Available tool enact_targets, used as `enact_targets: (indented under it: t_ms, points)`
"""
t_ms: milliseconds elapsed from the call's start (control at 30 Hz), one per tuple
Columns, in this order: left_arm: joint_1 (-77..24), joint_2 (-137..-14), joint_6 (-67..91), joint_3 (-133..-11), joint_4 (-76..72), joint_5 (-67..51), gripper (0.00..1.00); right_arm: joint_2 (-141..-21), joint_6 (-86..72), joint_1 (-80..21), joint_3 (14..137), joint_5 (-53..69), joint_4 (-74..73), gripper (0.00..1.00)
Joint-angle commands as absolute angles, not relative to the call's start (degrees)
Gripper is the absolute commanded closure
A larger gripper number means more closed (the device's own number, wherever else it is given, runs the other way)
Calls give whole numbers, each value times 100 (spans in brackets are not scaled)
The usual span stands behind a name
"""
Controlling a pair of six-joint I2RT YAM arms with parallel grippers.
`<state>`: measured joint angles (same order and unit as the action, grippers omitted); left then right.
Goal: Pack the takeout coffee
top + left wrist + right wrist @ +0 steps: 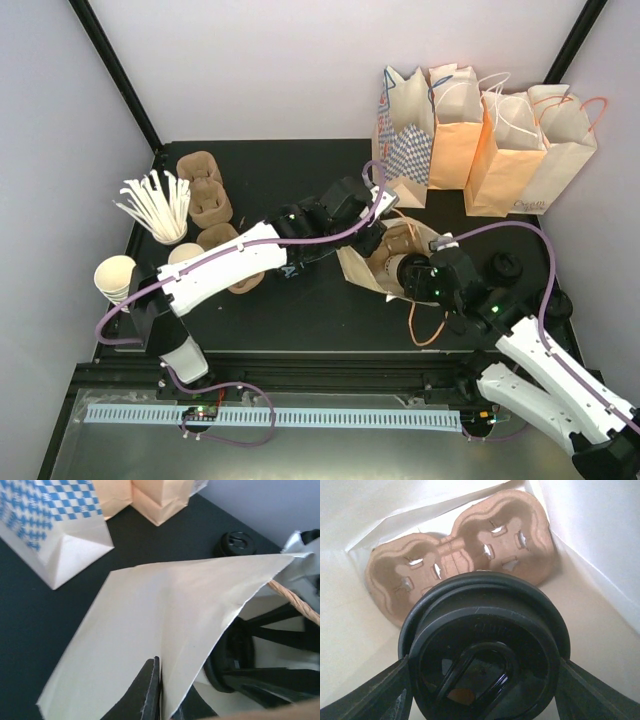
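Observation:
The open cream paper bag (362, 268) lies on the black table. My left gripper (378, 214) is shut on the bag's upper wall (165, 610) and holds it up; its fingers (150, 690) pinch the paper edge. My right gripper (418, 276) is shut on the takeout coffee (398, 268) and holds it at the bag's mouth. In the right wrist view the cup's black lid (485, 650) fills the space between my fingers (380, 692), and the cup body is hidden. A brown pulp cup carrier (460, 565) lies inside the bag beyond the cup.
A spare black lid (503, 266) lies right of the bag. Several standing paper bags (480, 130) line the back. Pulp carriers (205, 190), a cup of wooden stirrers (160, 205) and stacked cream cups (115, 278) are at the left. An orange bag handle (430, 330) trails forward.

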<state>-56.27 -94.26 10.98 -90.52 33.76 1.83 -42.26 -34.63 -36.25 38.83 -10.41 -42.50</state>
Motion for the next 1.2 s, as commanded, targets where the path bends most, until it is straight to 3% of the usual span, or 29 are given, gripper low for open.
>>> enact_targets:
  t_ms: [0,67,167,233,333,400,733,867,1033,1167]
  points:
    - [-5678,-9501,1586,-9257,3201,-664,93,-4227,-3552,-3634,3720,-1356,-3642,77]
    - [-5671,-9494,1633,-9265,3246,-1057,85,-4172,-3633,-3635,3690,-1526,-3691,77]
    - [-5662,-9407,1695,-9322,3319,-1687,59,-3973,-3516,-3639,3573,-1730,-3536,77]
    - [-5637,-9294,1791,-9335,3294,-2071,37,-3871,-3379,-3639,3486,-1785,-3380,77]
    - [-5509,-9129,2072,-9339,3153,-2881,14,-3866,-3142,-3638,3367,-1780,-3243,77]
    - [-5348,-9034,2340,-9384,3123,-3324,5,-3908,-3163,-3639,3321,-1802,-3218,77]
    - [-3623,-8787,3476,-8632,1693,-4112,2,-3787,-3349,-3629,3145,-2073,-2908,82]
    - [-3312,-10029,3178,-8834,2021,-4270,7,-3606,-3283,-3628,2919,-2058,-2594,82]
    - [-3295,-11981,2524,-10938,3948,-4111,11,-3551,-3179,-3623,2690,-2082,-2134,82]
    - [-3233,-12743,2559,-11267,3599,-4286,12,-3760,-3116,-3624,2660,-2058,-1850,83]
